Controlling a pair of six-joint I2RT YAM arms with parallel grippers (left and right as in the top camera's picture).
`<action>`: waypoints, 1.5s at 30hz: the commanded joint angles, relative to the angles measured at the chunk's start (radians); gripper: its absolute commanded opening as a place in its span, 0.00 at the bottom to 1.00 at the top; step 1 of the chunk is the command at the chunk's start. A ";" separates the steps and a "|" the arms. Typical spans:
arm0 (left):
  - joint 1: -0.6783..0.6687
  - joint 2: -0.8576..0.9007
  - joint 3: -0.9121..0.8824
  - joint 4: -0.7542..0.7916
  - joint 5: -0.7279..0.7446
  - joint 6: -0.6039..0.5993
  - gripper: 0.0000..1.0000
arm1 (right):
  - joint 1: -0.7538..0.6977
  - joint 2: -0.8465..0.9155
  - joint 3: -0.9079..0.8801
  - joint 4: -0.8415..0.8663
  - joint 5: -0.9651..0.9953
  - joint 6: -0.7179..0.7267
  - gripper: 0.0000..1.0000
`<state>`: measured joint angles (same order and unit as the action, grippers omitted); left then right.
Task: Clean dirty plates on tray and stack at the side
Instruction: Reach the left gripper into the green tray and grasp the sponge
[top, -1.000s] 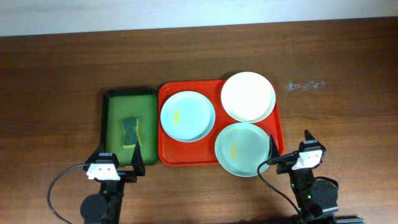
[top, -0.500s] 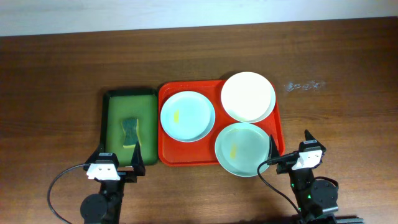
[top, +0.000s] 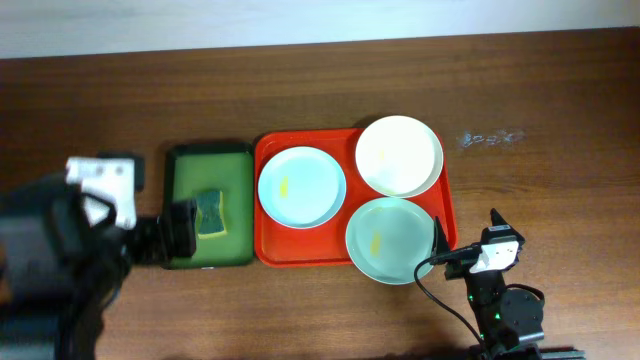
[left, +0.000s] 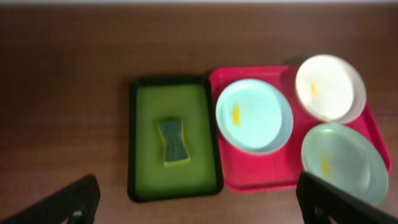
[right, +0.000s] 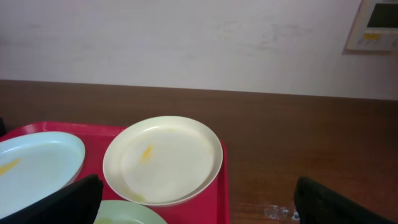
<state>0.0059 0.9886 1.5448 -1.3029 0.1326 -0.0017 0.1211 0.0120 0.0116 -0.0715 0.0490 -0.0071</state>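
The red tray (top: 268, 250) holds three plates: a pale blue one (top: 302, 186) at its left, a cream-white one (top: 399, 155) at its back right and a pale green one (top: 391, 239) at its front right. Each has a small yellow smear. My left gripper (top: 160, 235) is raised high over the green tray's left side, blurred, open and empty. The left wrist view shows the tray (left: 261, 183) and the plates below its wide-apart fingers (left: 200, 199). My right gripper (top: 467, 232) rests open and empty at the front, right of the green plate. Its wrist view shows the cream plate (right: 163, 159).
A narrower green tray (top: 185, 160) with a dark rim lies left of the red tray, touching it. A green and yellow sponge (top: 210, 213) lies in it, and shows in the left wrist view (left: 173, 142). Pale scuff marks (top: 488, 137) mark the brown table at right.
My left arm has lifted from its rest at the front edge, up and left, and now fills the overhead view's left side. The right arm, plates and sponge have not moved.
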 joint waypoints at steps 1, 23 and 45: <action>-0.003 0.215 0.091 -0.079 0.125 0.018 0.99 | -0.005 -0.006 -0.006 -0.004 0.012 0.001 0.98; -0.003 0.813 -0.419 0.468 -0.104 -0.197 0.32 | -0.005 -0.006 -0.006 -0.004 0.012 0.001 0.98; -0.003 0.779 -0.455 0.559 -0.104 -0.184 0.00 | -0.005 -0.006 -0.006 -0.004 0.012 0.001 0.99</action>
<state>0.0048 1.7962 1.0798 -0.7338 0.0399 -0.2028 0.1211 0.0120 0.0116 -0.0715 0.0490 -0.0074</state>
